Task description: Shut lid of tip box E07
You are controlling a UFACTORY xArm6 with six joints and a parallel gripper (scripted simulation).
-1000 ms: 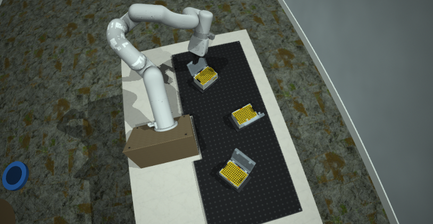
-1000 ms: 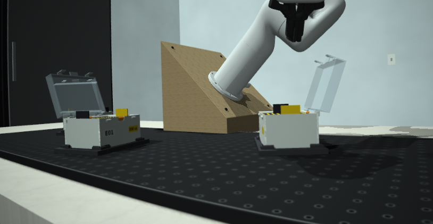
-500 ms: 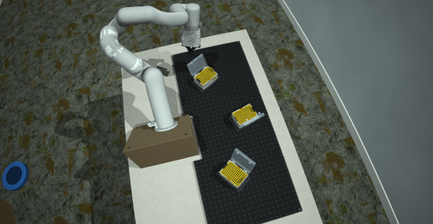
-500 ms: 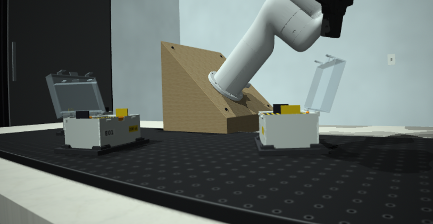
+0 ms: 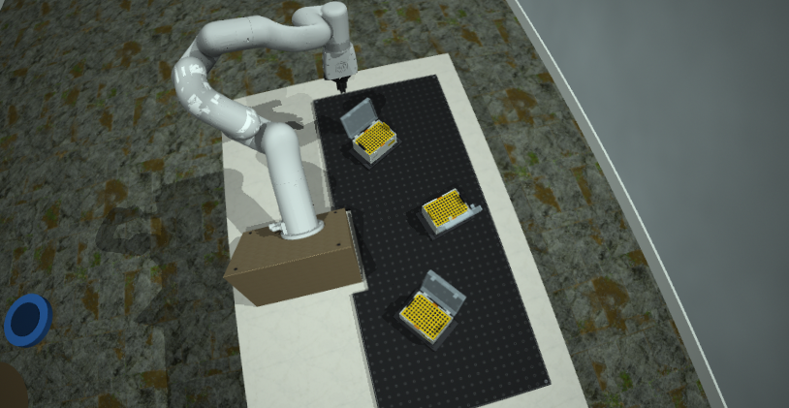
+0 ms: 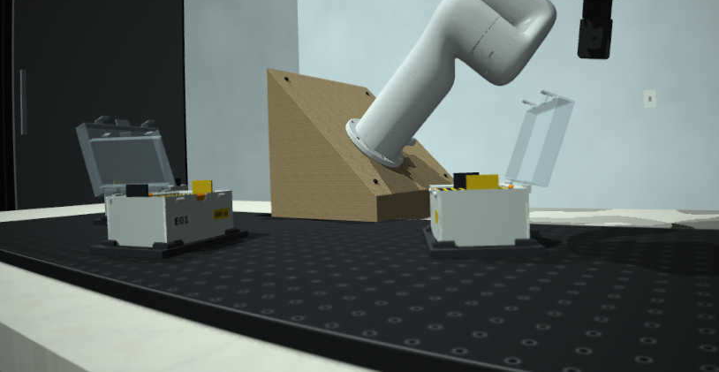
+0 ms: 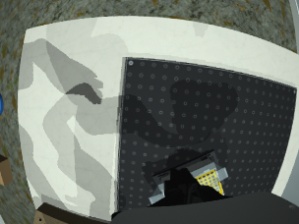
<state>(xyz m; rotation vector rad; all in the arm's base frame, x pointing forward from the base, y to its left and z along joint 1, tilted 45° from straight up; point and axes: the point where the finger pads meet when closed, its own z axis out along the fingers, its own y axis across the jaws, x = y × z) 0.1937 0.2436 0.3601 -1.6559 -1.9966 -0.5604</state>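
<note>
Three grey tip boxes with yellow tips sit on the black mat. In the top view, the far box (image 5: 373,140) has its clear lid (image 5: 359,115) standing up. The middle box (image 5: 445,210) has its lid standing open, and the near box (image 5: 428,313) has its lid tilted back. My gripper (image 5: 341,85) is shut and empty. It hangs above the mat's far end, just beyond the far box's lid. In the exterior view my gripper (image 6: 594,42) is above and right of that raised lid (image 6: 540,140). The left box there (image 6: 168,216) reads E01. No E07 sticker can be read.
The brown wedge base (image 5: 295,259) of my arm stands on the table beside the mat. The wrist view shows the mat's corner (image 7: 132,64), the pale table top and part of the far box (image 7: 204,179) behind my fingers. A blue ring (image 5: 27,320) lies on the floor.
</note>
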